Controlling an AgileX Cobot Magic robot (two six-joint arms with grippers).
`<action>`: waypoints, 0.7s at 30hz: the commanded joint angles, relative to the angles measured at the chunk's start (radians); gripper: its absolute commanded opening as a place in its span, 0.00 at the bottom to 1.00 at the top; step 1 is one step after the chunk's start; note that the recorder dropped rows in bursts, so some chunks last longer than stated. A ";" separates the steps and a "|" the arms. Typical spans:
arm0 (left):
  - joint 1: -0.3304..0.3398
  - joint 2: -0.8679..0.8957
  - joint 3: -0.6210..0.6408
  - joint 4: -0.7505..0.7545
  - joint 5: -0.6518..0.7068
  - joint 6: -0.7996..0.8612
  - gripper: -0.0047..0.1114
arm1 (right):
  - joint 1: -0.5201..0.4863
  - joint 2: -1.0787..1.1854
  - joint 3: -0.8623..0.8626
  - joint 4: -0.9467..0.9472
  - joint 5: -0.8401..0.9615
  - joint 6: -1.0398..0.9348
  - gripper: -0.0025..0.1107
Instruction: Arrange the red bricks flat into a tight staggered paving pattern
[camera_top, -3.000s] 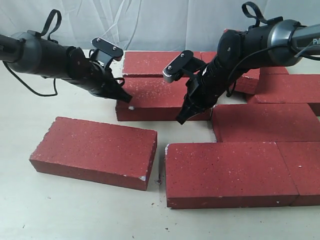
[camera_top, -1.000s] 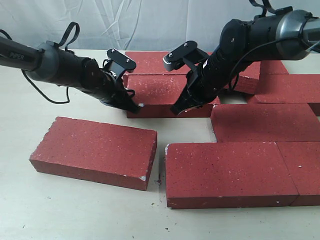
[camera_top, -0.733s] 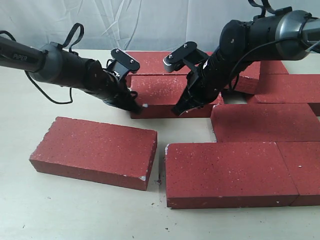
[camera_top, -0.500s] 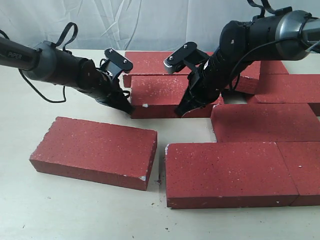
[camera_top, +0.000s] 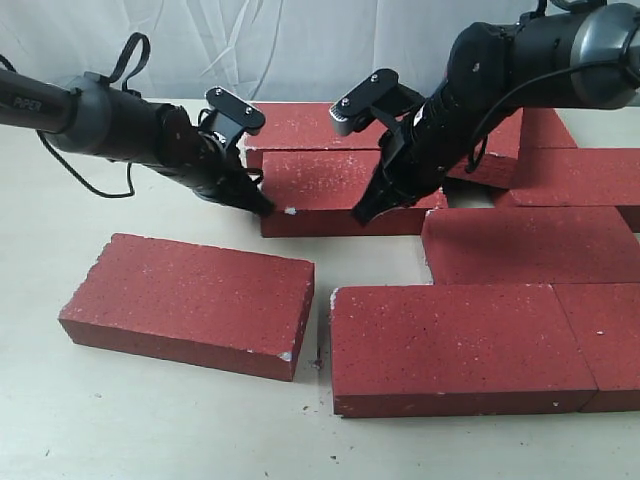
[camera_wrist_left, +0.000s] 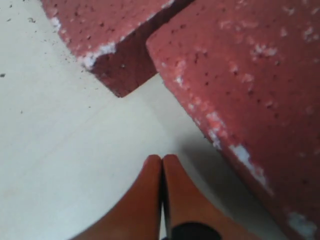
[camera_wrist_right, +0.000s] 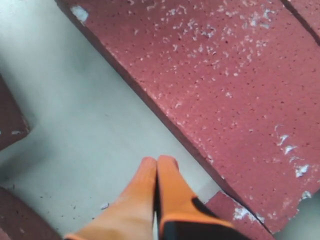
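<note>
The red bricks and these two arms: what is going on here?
Two robot arms are arranging red bricks flat on a table. The left gripper, shut, is at the left end of a middle brick; the right gripper, also shut, is at its front edge. One loose brick lies apart, front left.

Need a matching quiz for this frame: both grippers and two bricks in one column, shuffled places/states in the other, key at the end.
Things
1. left gripper
2. right gripper
3. lone brick
4. front centre brick

Places and states
A. butted against a neighbour brick on its right
B. shut, tip by the left end of the middle brick
C. apart at front left, skewed to the rest
D. shut, tip by the middle brick's front long side

Pairs: 1-B, 2-D, 3-C, 4-A
</note>
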 joint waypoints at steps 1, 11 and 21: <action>-0.017 0.003 -0.025 0.005 0.022 0.004 0.04 | 0.000 -0.022 -0.005 -0.007 0.014 -0.002 0.01; -0.017 0.004 -0.040 -0.014 -0.003 0.000 0.04 | -0.045 -0.052 -0.005 -0.037 0.037 0.002 0.01; -0.020 0.035 -0.071 -0.088 -0.023 0.000 0.04 | -0.177 -0.172 0.050 -0.008 0.005 0.054 0.01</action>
